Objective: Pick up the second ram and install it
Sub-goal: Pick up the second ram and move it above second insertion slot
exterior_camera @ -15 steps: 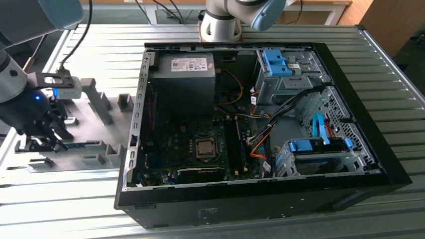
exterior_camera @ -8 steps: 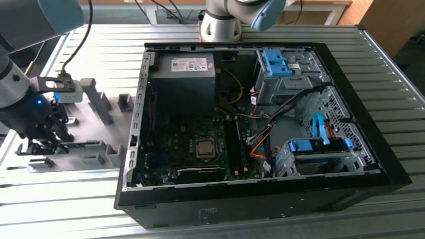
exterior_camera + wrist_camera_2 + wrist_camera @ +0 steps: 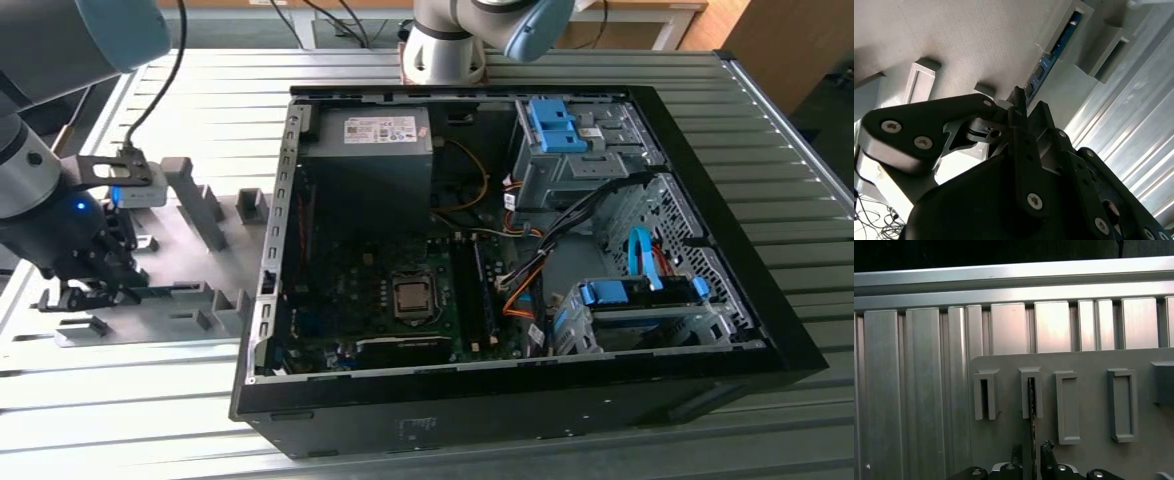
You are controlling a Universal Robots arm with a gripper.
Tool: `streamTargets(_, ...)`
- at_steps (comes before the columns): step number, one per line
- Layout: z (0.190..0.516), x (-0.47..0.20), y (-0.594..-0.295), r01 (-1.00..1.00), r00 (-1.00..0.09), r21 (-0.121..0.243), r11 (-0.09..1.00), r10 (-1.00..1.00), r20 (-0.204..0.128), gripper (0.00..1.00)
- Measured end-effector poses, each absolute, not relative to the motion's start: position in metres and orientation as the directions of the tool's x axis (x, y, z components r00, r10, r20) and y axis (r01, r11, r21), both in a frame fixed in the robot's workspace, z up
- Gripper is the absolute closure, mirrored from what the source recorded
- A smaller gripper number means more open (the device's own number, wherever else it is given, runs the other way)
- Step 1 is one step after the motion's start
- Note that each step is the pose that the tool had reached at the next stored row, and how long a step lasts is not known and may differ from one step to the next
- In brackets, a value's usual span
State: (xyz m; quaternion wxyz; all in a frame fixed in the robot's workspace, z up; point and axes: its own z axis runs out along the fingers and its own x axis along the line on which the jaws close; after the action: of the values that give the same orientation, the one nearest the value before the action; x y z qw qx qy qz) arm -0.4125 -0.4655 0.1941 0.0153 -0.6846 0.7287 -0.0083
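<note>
A robot arm (image 3: 27, 170) reaches down at the exterior view's left, its end effector (image 3: 83, 288) low over a grey plate (image 3: 180, 260) that lies on a ribbed metal counter (image 3: 134, 400). Just beside the plate, toward the exterior view's right, stands an open computer case (image 3: 534, 400), its black walls rising above the motherboard (image 3: 387, 270) inside. The plate carries a row of upright holder blocks (image 3: 1068, 407). In the first wrist view the second ram (image 3: 1031, 405) is seen edge-on as a thin dark line: one end sits in a narrow slotted block, and the stick runs from there straight between the two black fingertips (image 3: 1046, 447). The end effector is partly open — one fingertip stands on each side of the stick with a slim gap on either side, so it brackets the ram without clamping it. In the second wrist view the ram's blue-green board with its dark chips shows rising from the block's slot, with a fingertip close alongside it. A second narrow block stands just beside the ram's block on one side; on the other side come two wider, hollow blocks, set a little apart. Beyond the plate's rounded corner and straight edge the counter's ribs run bare to a raised rail at its border.
</note>
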Motion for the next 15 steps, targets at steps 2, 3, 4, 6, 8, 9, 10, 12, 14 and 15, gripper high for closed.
streamTargets(2,0.1935,-0.4125,-0.4642,-0.997,-0.062,-0.033,0.063,-0.998,-0.011,0.71)
streamTargets(3,0.1931,-0.4129,-0.464,-0.997,-0.062,-0.033,0.063,-0.998,-0.011,0.71)
streamTargets(4,0.1926,-0.4136,-0.4639,-0.997,-0.062,-0.033,0.063,-0.998,-0.011,0.71)
streamTargets(6,0.1913,-0.4148,-0.4637,-0.997,-0.062,-0.033,0.063,-0.998,-0.012,0.71)
streamTargets(8,0.1902,-0.4152,-0.4637,-0.997,-0.062,-0.033,0.063,-0.998,-0.012,0.71)
streamTargets(9,0.19,-0.4152,-0.4637,-0.997,-0.062,-0.033,0.063,-0.998,-0.012,0.71)
streamTargets(10,0.1899,-0.4153,-0.4636,-0.997,-0.062,-0.033,0.063,-0.998,-0.012,0.71)
streamTargets(12,0.1897,-0.4153,-0.4636,-0.997,-0.062,-0.033,0.063,-0.998,-0.012,0.73)
streamTargets(14,0.1895,-0.4153,-0.4636,-0.997,-0.062,-0.033,0.063,-0.998,-0.012,0.8)
streamTargets(15,0.1895,-0.4153,-0.4636,-0.997,-0.062,-0.033,0.063,-0.998,-0.012,0.8)
